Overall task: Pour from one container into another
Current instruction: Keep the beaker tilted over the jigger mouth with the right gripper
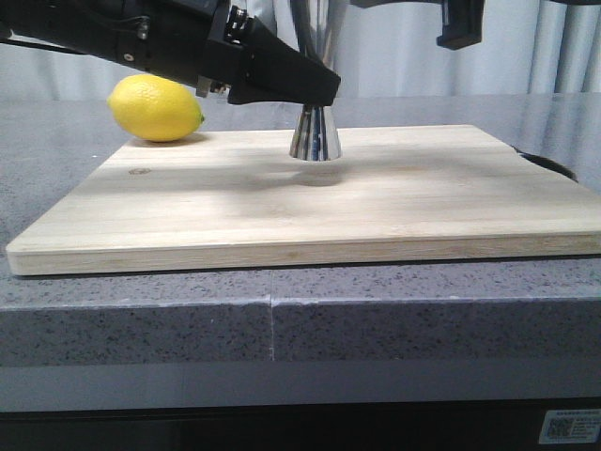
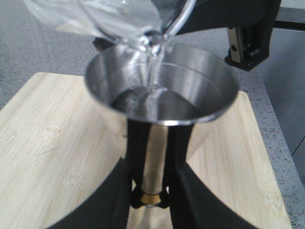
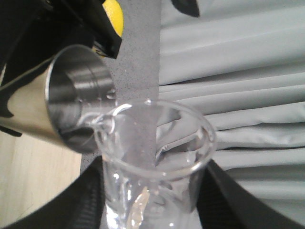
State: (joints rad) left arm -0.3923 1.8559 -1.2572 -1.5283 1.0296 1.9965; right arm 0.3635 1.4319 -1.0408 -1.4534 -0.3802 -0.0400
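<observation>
- left gripper [image 2: 150, 200] clamped on the jigger [image 2: 162, 102] at its waist, upright just above the board [image 1: 310, 202]
- right gripper [image 3: 152, 191] clamped on the beaker [image 3: 155, 157], tipped just above; keep lip over the cup, pour slowly

Pale wooden cutting board [image 1: 310, 202] lying flat on speckled grey stone counter [image 1: 282, 319], front edge parallel to counter edge. Yellow lemon [image 1: 155, 108] resting on counter just beyond board's far left corner. Pleated grey curtain [image 1: 394, 47] hanging behind. Small white label [image 1: 570, 428] at lower right.
</observation>
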